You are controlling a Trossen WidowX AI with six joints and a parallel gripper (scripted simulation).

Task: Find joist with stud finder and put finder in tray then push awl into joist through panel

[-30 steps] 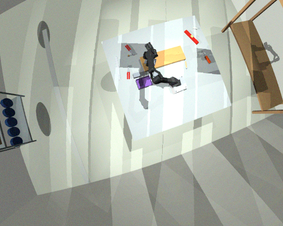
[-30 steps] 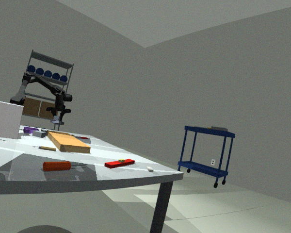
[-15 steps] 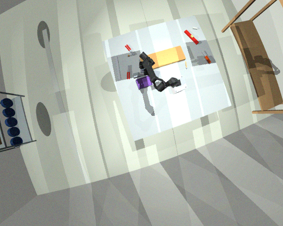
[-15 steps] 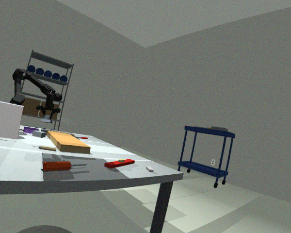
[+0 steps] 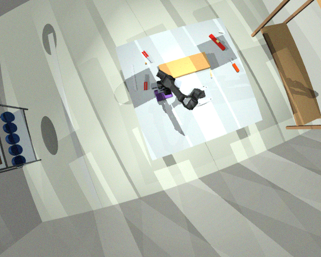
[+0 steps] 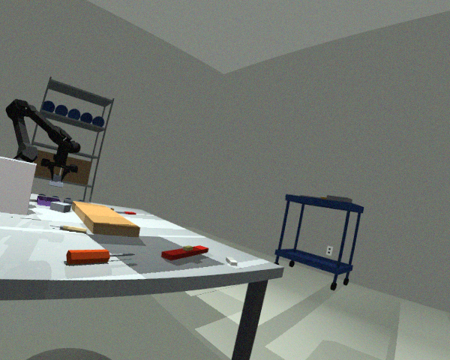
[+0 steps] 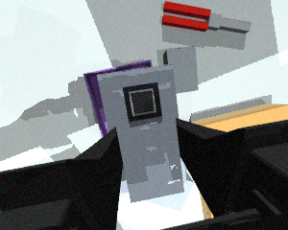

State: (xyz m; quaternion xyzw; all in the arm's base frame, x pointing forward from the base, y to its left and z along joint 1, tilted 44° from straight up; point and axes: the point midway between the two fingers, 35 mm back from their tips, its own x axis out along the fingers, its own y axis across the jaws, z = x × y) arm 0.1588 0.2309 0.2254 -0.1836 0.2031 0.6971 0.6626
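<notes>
From the left of the top view — the purple tray [image 5: 158, 96] [image 6: 46, 200] [image 7: 96, 103] sits left of center, with the gripper [image 5: 163, 89] [image 6: 57, 177] [image 7: 144, 125] above it, clamped on the gray stud finder [image 6: 56, 182] [image 7: 153, 149], which is off the table. Next, at upper center, lies the tan floor panel [image 5: 183, 63] [image 6: 105, 221] [image 7: 250, 117] — then the tan-handled awl [image 5: 211, 74] [image 6: 73, 229], just beside its right end. Farther right, the red level [image 5: 216, 42] [image 6: 184, 252] and orange screwdriver [image 5: 235, 67] [image 6: 87, 256] rest.
</notes>
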